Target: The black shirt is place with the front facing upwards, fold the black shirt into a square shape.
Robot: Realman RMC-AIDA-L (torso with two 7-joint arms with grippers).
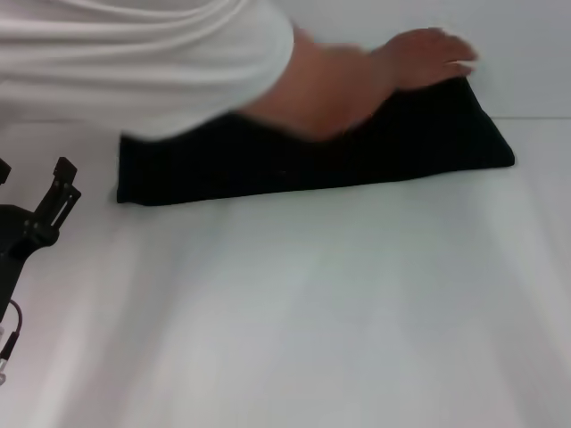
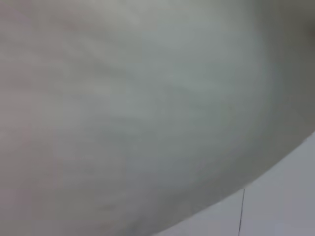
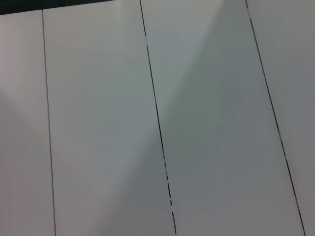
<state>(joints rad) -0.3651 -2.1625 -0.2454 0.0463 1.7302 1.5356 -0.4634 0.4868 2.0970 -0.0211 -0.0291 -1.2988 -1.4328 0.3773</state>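
Where the head view catches the left edge of the scene, the left gripper (image 1: 36,201) is raised well above the white table (image 1: 339,303), its two black fingers (image 1: 62,183) spread apart with nothing between them, touching no cloth. Beyond those released jaws, farther out and toward the robot's right, lies the black shirt (image 1: 357,160), a plain black cloth garment folded into a long, flat, roughly rectangular bundle stretched across the far part of the table; no lettering or label shows on it. A person's bare hand (image 1: 428,58) presses on the far right end of the bundle, the forearm crossing above the cloth, and a white short sleeve (image 1: 134,53) fills the upper left of that view, well past the gripper.

The left wrist view shows none of this: only a blurred pale grey-white surface (image 2: 138,108) fills it, with a lighter strip and a thin dark line in one corner. The right wrist view shows only white panels (image 3: 98,123) divided by thin dark seams and a dark strip at the top left. The right gripper appears in no view, so the state of its jaws cannot be told.
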